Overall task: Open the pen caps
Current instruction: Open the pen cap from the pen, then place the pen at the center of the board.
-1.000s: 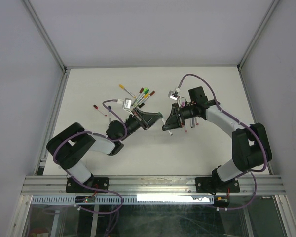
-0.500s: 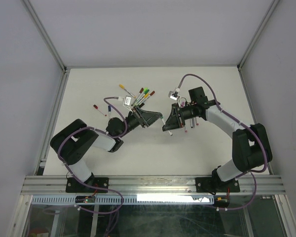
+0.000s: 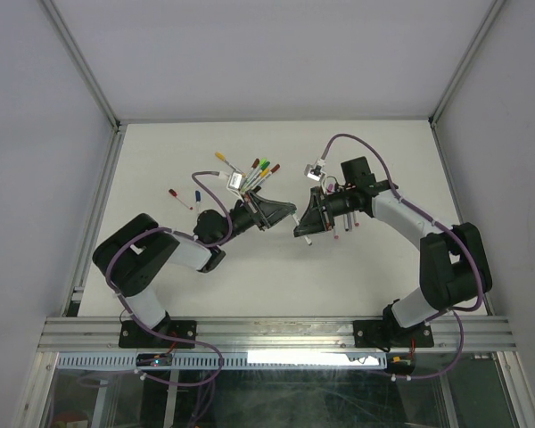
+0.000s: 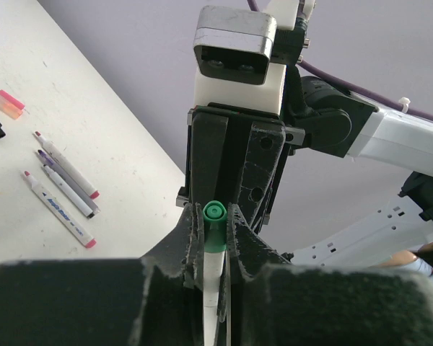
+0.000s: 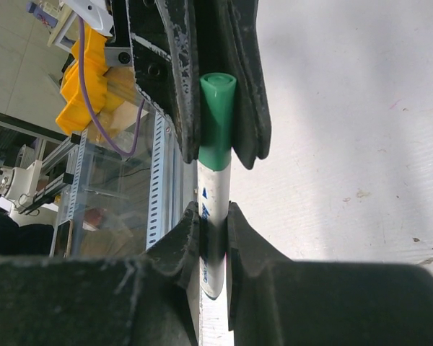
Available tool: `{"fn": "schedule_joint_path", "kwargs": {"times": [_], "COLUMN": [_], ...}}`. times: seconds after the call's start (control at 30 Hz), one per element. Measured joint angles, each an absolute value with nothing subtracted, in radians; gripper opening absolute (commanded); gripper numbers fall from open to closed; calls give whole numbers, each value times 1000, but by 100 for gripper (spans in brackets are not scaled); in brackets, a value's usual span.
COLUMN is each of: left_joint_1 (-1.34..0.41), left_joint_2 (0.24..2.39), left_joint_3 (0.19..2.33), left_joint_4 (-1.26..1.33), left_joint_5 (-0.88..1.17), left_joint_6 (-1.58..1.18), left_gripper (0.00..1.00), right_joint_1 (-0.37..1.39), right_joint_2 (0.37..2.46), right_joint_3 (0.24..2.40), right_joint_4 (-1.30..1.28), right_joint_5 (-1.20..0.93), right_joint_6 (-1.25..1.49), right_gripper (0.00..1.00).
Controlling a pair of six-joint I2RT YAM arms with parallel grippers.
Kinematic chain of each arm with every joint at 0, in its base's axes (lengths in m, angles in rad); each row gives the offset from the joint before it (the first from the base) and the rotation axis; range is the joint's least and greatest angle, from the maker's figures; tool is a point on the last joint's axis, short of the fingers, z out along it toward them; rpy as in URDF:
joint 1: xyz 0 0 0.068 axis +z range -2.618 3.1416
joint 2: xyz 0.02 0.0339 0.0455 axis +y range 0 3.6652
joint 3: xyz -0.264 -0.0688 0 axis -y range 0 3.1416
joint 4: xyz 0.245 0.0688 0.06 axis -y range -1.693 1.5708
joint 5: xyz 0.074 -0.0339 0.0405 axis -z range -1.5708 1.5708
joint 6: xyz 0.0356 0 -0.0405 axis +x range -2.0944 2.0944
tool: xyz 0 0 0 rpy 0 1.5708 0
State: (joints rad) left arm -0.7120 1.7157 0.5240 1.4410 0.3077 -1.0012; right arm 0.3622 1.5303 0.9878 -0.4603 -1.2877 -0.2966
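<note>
Inventory, non-task items:
- White tabletop [image 3: 357, 267], faintly scuffed.
- Aluminium profile rail [image 3: 276, 332] along the near edge.
- Grey enclosure panel [image 3: 267, 53] behind.
- Yellow plastic part [image 5: 108, 76] beyond the table edge, identity unclear.

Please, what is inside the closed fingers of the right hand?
A pen's white barrel is pinched in the right hand. Its green cap is on, gripped by the left hand. The fingers cover the barrel's sides where they clamp it.
</note>
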Motion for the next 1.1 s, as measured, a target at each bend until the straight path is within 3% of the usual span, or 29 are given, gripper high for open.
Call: {"fn": "schedule_joint_path", "kwargs": {"times": [0.33, 0.63, 1.1], "left_joint_1": [-593, -300, -308], "left_joint_2": [1662, 1583, 1309], "left_joint_3": [617, 803, 476], "left_joint_4": [1283, 1281, 1002], "left_joint_5": [464, 233, 226], "left_joint_6": [-962, -991, -993], "left_gripper": [0, 0, 0], "right_joint_1": [374, 421, 421], "right_joint_2": [1547, 1610, 1599], "right_joint_3": [988, 940, 971], "right_joint_4": [-250, -290, -359], "right_joint_5": [-1280, -1270, -444], "right_joint_6": [-184, -114, 45], "right_gripper": [0, 0, 0]}}
